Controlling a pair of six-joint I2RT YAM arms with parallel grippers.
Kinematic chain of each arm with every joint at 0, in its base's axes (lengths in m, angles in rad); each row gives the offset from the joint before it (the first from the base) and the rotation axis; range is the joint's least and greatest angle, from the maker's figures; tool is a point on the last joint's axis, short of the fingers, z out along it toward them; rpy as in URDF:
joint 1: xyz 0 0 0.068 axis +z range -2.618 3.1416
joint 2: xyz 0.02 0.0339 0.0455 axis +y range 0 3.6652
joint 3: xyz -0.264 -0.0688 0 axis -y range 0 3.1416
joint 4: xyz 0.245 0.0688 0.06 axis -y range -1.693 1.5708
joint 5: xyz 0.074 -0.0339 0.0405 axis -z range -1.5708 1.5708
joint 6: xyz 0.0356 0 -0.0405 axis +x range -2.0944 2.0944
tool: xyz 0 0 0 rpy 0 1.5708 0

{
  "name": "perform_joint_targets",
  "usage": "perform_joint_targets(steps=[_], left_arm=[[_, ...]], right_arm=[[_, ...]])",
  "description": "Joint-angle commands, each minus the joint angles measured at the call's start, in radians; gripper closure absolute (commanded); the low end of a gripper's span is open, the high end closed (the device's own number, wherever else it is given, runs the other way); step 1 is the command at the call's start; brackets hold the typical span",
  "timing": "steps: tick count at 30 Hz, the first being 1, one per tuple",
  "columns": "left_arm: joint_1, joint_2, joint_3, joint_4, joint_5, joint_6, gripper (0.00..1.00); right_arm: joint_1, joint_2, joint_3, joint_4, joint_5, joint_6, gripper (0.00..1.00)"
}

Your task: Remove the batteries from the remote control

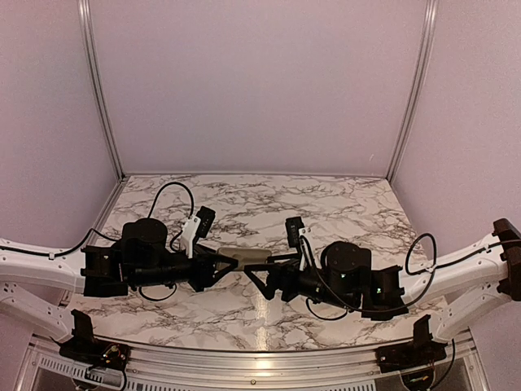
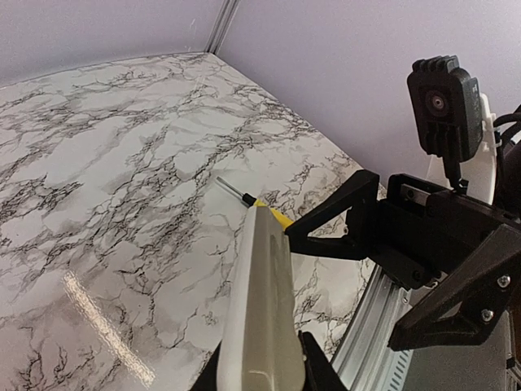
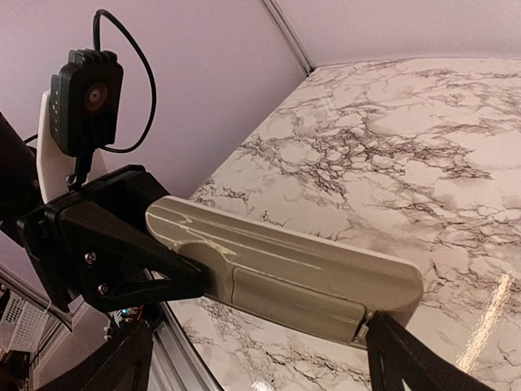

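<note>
The remote control (image 1: 247,259) hangs above the table between the two arms. My left gripper (image 2: 260,371) is shut on one end of it, with a black finger (image 2: 327,373) on each side of the remote control (image 2: 262,301). In the right wrist view its grey-beige back (image 3: 285,265) faces the camera, with the battery cover (image 3: 297,297) in place. My right gripper (image 3: 260,362) stands open just under it, one fingertip (image 3: 383,338) by the cover's end. The batteries are hidden.
A yellow-handled screwdriver (image 2: 248,201) lies on the marble table (image 2: 106,163) beyond the remote's tip. The metal rail (image 2: 370,322) of the table's near edge runs under the grippers. Purple walls (image 1: 260,81) close the back and sides.
</note>
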Motion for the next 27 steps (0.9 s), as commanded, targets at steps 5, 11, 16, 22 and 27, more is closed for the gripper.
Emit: perform_joint_targets(steps=[5, 11, 16, 22, 27], left_arm=[[-0.006, -0.002, 0.001, 0.042, -0.009, 0.020, 1.00], [-0.006, -0.001, 0.002, 0.029, -0.039, 0.024, 1.00], [-0.007, 0.001, 0.005, 0.023, -0.064, 0.028, 1.00], [-0.006, 0.005, 0.005, 0.017, -0.086, 0.029, 1.00], [-0.006, 0.005, 0.004, 0.017, -0.088, 0.030, 1.00]], right_arm=[[0.003, 0.002, 0.015, 0.101, -0.108, -0.016, 0.12], [0.003, -0.002, 0.015, 0.106, -0.135, -0.025, 0.12], [0.003, -0.011, 0.008, 0.112, -0.156, -0.031, 0.12], [0.003, -0.018, 0.006, 0.116, -0.171, -0.036, 0.12], [0.003, -0.016, 0.008, 0.113, -0.165, -0.036, 0.13]])
